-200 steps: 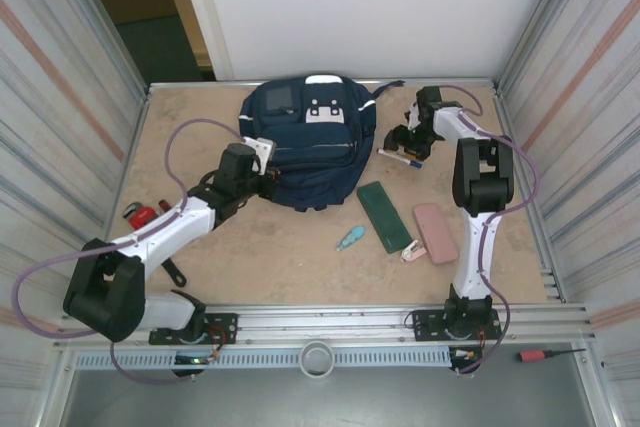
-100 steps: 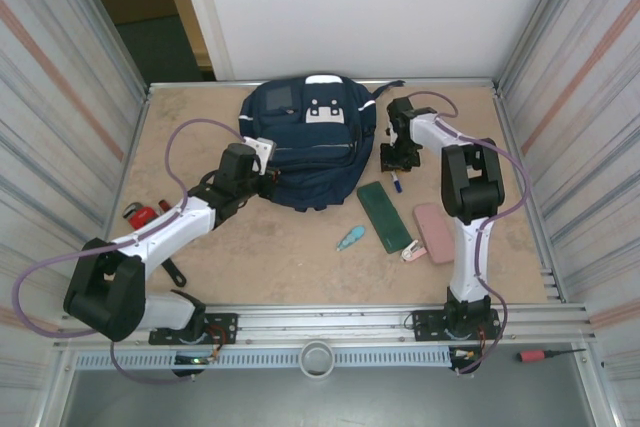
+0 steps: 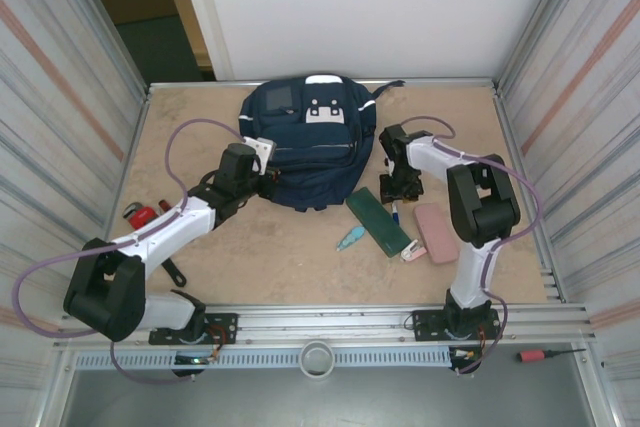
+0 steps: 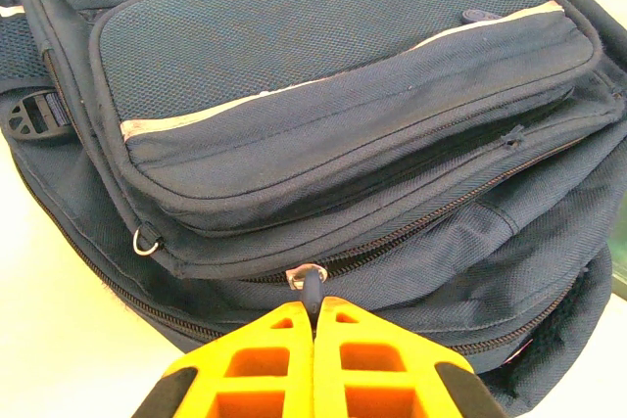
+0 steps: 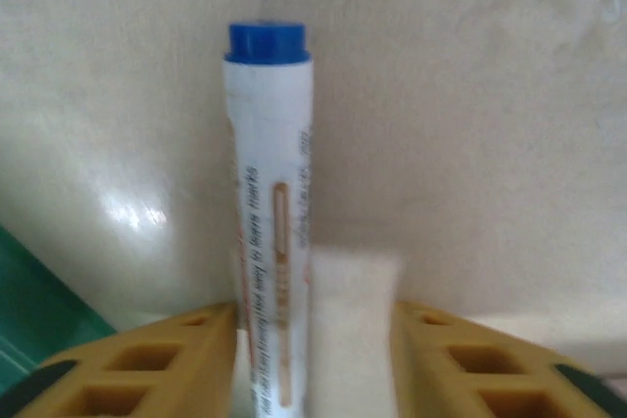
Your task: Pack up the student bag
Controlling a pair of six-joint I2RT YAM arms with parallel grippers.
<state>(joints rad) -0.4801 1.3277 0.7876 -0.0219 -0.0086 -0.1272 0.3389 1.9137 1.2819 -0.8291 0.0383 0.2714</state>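
Overhead, we see the student bag (image 3: 305,142) at the far edge of the desk (image 3: 190,117); up close, our left gripper (image 4: 313,310) pinches its zipper pull (image 4: 311,286), while our right gripper (image 5: 313,318) stands spread around a blue-capped marker (image 5: 266,193).

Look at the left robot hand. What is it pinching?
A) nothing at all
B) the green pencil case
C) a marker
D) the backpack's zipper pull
D: in the left wrist view, the left gripper has its orange jaws closed on the small dark zipper pull of the navy backpack.
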